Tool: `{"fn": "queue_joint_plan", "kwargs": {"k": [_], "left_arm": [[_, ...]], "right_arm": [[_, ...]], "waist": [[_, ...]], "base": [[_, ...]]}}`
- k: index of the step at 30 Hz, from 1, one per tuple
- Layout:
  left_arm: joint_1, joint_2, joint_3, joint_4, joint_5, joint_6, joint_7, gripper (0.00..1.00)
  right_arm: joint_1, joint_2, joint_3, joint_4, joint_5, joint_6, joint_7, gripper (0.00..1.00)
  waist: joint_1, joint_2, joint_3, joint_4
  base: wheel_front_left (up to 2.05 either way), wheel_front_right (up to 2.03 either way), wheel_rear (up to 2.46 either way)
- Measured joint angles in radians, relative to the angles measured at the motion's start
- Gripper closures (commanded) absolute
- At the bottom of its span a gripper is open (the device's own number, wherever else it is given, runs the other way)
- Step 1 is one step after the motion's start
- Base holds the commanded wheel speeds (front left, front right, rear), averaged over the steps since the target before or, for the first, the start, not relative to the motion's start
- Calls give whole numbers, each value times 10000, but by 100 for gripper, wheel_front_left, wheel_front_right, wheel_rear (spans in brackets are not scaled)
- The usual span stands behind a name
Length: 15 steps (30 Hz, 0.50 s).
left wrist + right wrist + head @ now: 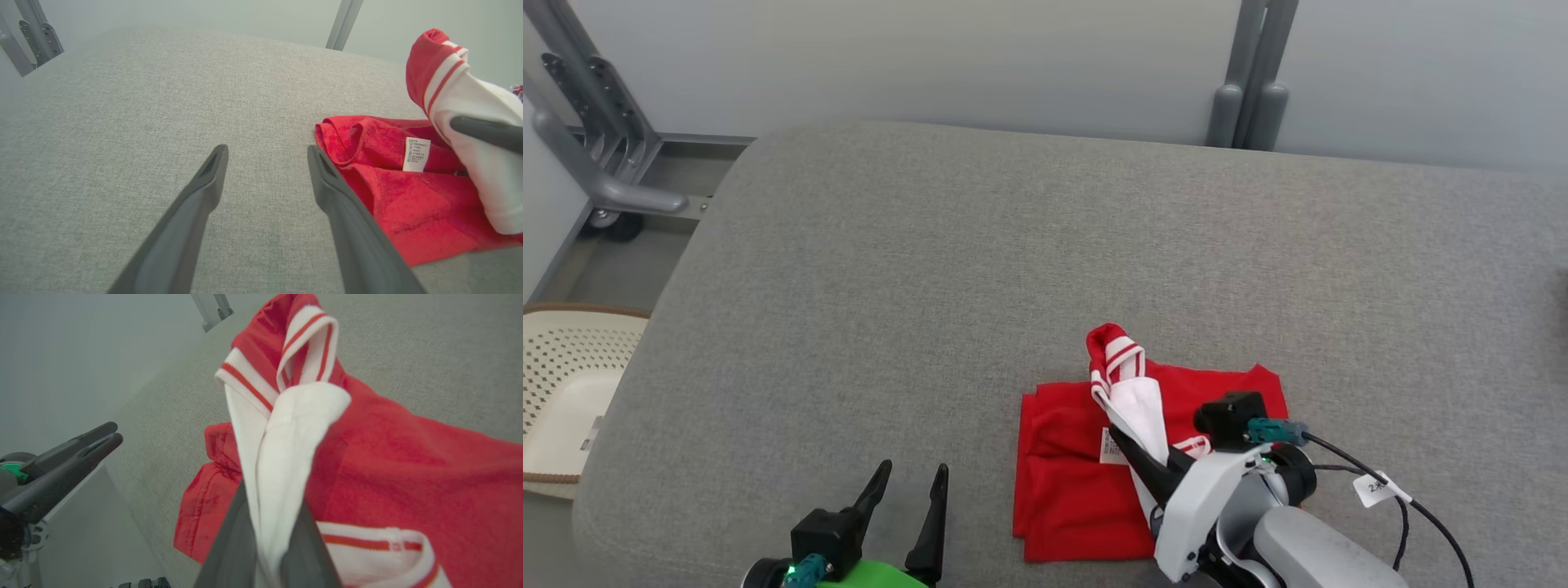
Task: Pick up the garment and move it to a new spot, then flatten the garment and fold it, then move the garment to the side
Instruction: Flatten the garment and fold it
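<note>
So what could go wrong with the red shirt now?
1. The right gripper is shut on just the white sleeve, so a pull might rumple the flat red part of the garment.
2. The sleeve might slip out of that small pinch.
3. The garment lies close to the near edge of the grey cushion, so a tug that way could slide it off.

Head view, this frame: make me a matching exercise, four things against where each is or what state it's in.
Things:
1. left tool
2. right tool
3. care label
4. cream basket

Places or states:
A. shut on the white part of the garment
B. off the grey surface, at its left
C. open, over bare grey surface
D. lying on the red cloth

Pairs: 1-C, 2-A, 3-D, 4-B
</note>
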State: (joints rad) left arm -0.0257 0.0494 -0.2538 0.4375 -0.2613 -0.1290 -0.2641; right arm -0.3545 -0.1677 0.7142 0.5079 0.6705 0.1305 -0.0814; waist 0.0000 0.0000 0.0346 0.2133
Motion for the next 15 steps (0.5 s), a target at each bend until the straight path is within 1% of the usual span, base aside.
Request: {"fn": "queue_joint_plan", "kwargs": {"k": [2, 3, 4, 5, 6, 11, 13, 15], "left_arm": [[7, 2, 4, 0, 0, 0, 0, 0], [20, 2, 4, 4, 2, 0, 0, 0], [46, 2, -10, 4, 10, 0, 0, 0], [60, 2, -21, 8, 10, 0, 0, 0], [71, 2, -19, 6, 10, 0, 0, 0], [117, 0, 167, -2, 25, 0, 0, 0], [118, 2, 242, -35, 33, 0, 0, 0], [125, 2, 293, -65, 36, 2, 0, 0]], "right_arm": [[-170, 259, 33, 309, -6, 0, -105, 100], [-280, 353, 73, 428, -27, 0, -153, 89], [-392, 447, 117, 560, -36, 0, -174, 89], [-466, 527, 136, 669, -35, 0, -247, 55], [-520, 593, 140, 759, -6, 0, -345, 0], [-694, 644, 6, 798, 387, 2, -978, 0], [-697, 560, -316, 633, 650, 2, -1252, 0], [-693, 290, -819, 407, 780, 2, -1509, 0]], "waist": [[0, 0, 21, 177], [0, 0, 35, 249], [0, 0, 54, 307], [0, 0, 79, 345], [0, 0, 111, 363], [0, 0, 145, 212], [0, 0, 115, 75], [0, 0, 79, -71]], "base": [[0, 0, 0], [0, 0, 0], [0, 0, 0], [0, 0, 0], [0, 0, 0], [0, 0, 0], [0, 0, 0], [0, 0, 0]]}}
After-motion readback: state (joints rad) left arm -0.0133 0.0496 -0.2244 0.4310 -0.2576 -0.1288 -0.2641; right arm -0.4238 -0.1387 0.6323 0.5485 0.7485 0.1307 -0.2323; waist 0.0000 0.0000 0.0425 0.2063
